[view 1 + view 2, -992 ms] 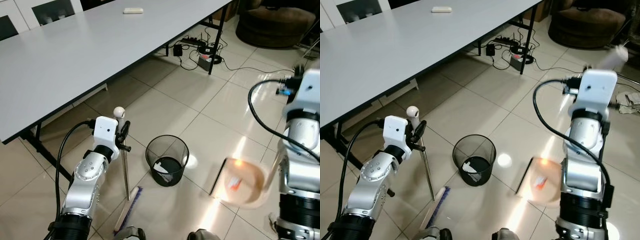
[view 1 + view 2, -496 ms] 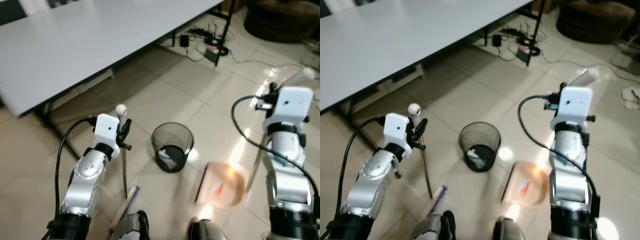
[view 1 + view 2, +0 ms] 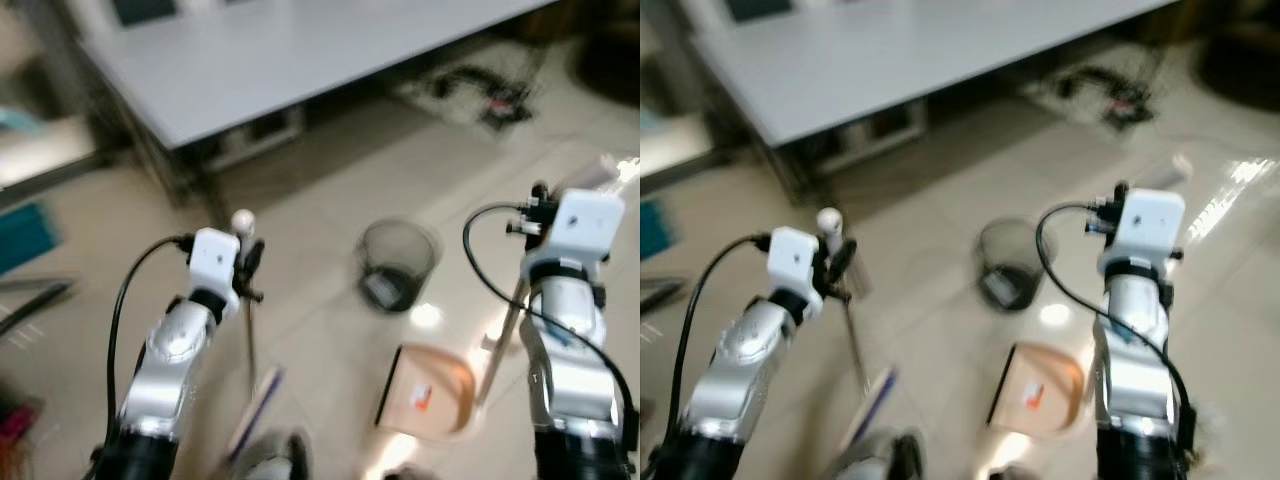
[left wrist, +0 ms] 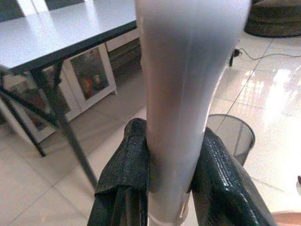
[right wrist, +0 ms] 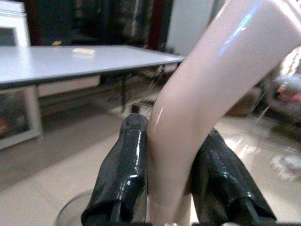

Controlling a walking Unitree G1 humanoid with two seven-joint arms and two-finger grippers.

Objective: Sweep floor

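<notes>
Broom [image 3: 250,350] left, dustpan [image 3: 428,392] right, bin [image 3: 397,265] between, table [image 3: 300,50] behind.

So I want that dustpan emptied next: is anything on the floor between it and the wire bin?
Nothing visible. Bare tile with a glare spot separates the dustpan, held by its handle in the right gripper, from the wire bin. The broom, in the left gripper, stands off to the left.

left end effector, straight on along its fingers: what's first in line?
Likely the table, beyond the broom handle that the left end effector clamps; depth is unclear, so bare tile might come first.
</notes>
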